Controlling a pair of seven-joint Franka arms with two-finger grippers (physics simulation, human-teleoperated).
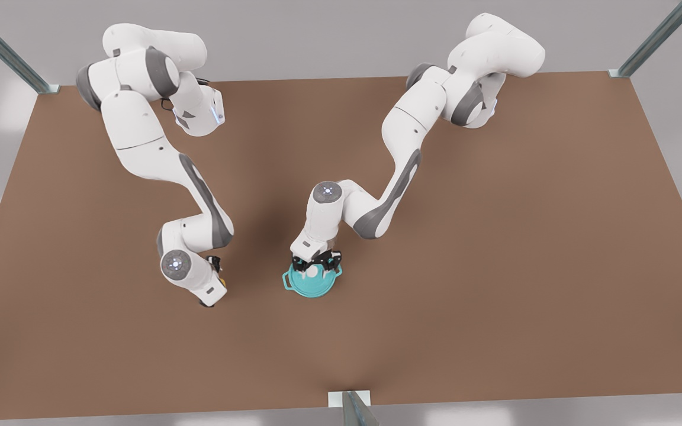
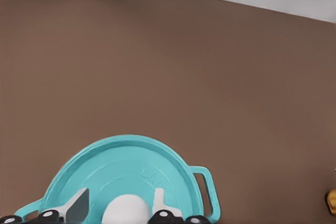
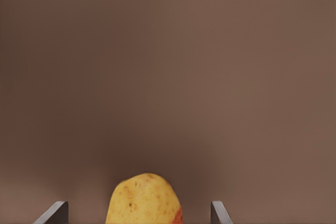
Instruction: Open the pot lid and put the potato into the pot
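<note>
At centre of the front view the left hand brackets the pot lid's knob, fingers apart, for lifting, while at lower left the right hand straddles the potato, wide.

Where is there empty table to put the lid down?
The big brown stretch of table on the front view's right of the pot is bare. It's crowded between the left hand over the lid and the right hand straddling the potato.
</note>
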